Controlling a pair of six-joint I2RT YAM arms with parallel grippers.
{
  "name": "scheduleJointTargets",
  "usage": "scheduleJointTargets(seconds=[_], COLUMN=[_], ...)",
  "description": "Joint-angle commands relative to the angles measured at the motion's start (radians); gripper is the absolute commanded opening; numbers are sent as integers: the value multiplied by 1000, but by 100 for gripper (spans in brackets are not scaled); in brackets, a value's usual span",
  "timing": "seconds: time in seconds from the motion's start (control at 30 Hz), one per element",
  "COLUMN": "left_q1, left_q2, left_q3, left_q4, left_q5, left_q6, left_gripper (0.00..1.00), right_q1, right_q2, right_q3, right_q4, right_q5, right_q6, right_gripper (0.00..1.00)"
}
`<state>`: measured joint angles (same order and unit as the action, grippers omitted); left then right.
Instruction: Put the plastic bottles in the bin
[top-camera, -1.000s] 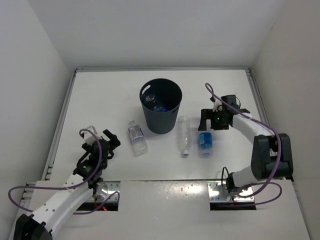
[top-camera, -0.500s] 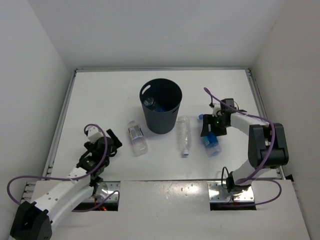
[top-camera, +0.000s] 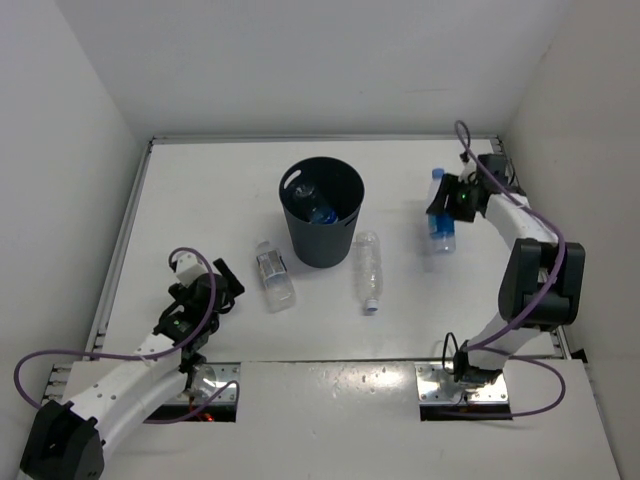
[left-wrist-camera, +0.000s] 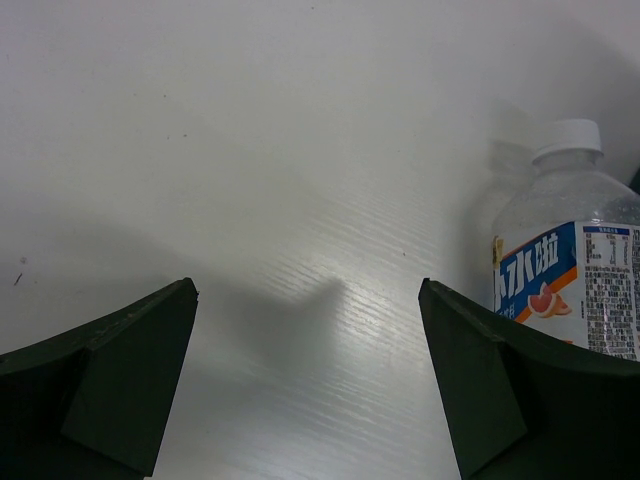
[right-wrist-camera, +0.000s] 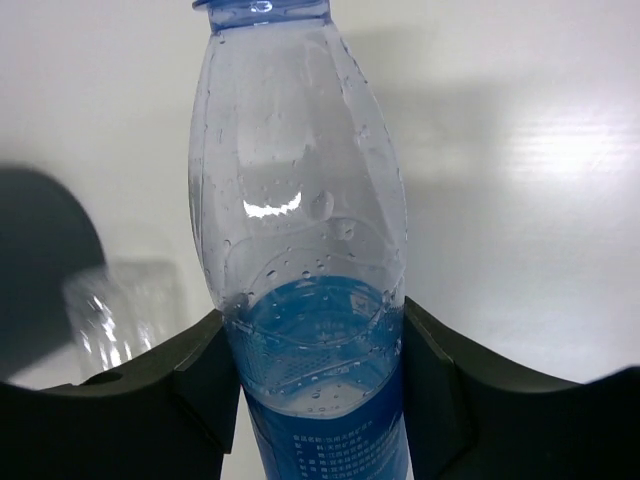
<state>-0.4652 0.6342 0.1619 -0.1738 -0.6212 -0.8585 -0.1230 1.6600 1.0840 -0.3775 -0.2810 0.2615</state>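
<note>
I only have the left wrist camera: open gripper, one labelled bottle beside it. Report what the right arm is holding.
Observer: The right gripper is shut on a blue-labelled bottle, apparently clear of the table, at its far right.
Operator: Tell me what's in the bin.
Observer: Inside the bin lies a binned bottle with a blue label.
Operator: List what else is still down.
Observer: Besides the white-capped bottle you see, an unlabelled bottle lies on the table just right of the bin.
</note>
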Motion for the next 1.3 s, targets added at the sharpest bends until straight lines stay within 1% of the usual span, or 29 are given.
scheduleJointTargets(seconds=[0.0,0.07,0.2,0.27,0.4,0.57,0.7,0.77,0.8,0.83,0.9,0.93,1.03,1.1,1.17,1.27], left_q1=[-9,-9,-9,-9,-9,-9,-9,-9,-9,-9,-9,-9,-9,-9,-9,-9], left_q2=[1,1,1,1,1,1,1,1,1,1,1,1,1,1,1,1], left_q3=[36,36,36,36,36,36,36,36,36,36,36,36,36,36,36,36], left_q4=[28,28,28,28,28,28,28,28,28,28,28,28,28,28,28,28], left_q5=[-2,-2,-2,-2,-2,-2,8,8,8,8,8,8,8,8,8,8], left_q6=[-8,-8,-8,-8,-8,-8,-8,-8,-8,-8,-8,-8,-8,-8,-8,-8], left_gripper=[100,100,100,100,100,100,100,100,100,100,100,100,100,100,100,100], right_q1=[-7,-7,-7,-7,3,42,117,187,212,265,321,376,448,516,575,597], right_q2=[3,3,-9,-19,-19,-28,-28,-28,-28,-28,-39,-39,-48,-60,-71,-71], right_q3=[155,213,272,306,373,491,570,602,602,611,611,611,611,588,564,553], right_q4=[40,40,49,49,49,68,104,115,132,143,173,173,196,209,222,223], right_q5=[8,8,38,75,111,132,123,100,64,42,-9,-23,-95,-151,-173,-173], right_q6=[73,123,248,280,303,303,303,292,283,283,263,263,254,254,254,245], right_gripper=[27,25,24,21,16,16,16,16,16,16,16,16,16,16,16,16])
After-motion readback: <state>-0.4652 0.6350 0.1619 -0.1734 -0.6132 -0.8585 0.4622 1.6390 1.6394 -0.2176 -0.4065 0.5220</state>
